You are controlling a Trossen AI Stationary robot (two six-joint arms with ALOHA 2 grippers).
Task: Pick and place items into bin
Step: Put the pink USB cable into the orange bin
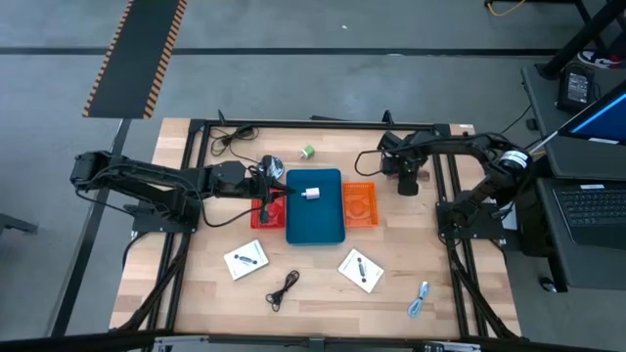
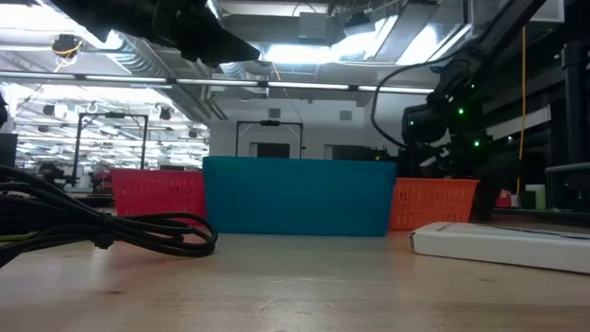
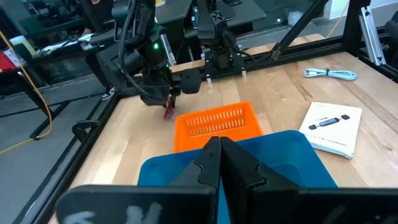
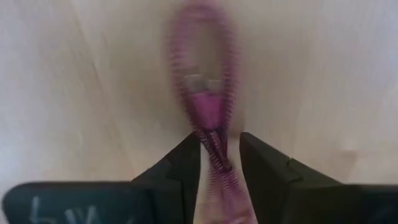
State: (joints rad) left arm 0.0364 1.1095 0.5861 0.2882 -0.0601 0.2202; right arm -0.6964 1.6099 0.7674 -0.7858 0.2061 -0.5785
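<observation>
Three bins sit mid-worktop (image 1: 196, 293) in the high view: red bin (image 1: 262, 217), blue bin (image 1: 315, 210), orange bin (image 1: 359, 202), side by side so either arm can reach them. A pale block (image 1: 311, 194) already lies in the blue one. Two cards (image 1: 246, 260), a black cable (image 1: 284, 287), a blue-white cable (image 1: 419, 299) and a green cube (image 1: 307, 152) wait outside.

Low view: blue bin centre, black cable near the lens.

Left wrist view: left pincer (image 3: 219, 155) is closed on nothing, hovering at the blue bin's edge, likely just waiting.

Right wrist view: right pincer (image 4: 221, 158) straddles the reddish cable (image 4: 205, 106) lying on the wood beside the orange bin, jaws apart and not yet clamped, seemingly lined up for a pinch.
</observation>
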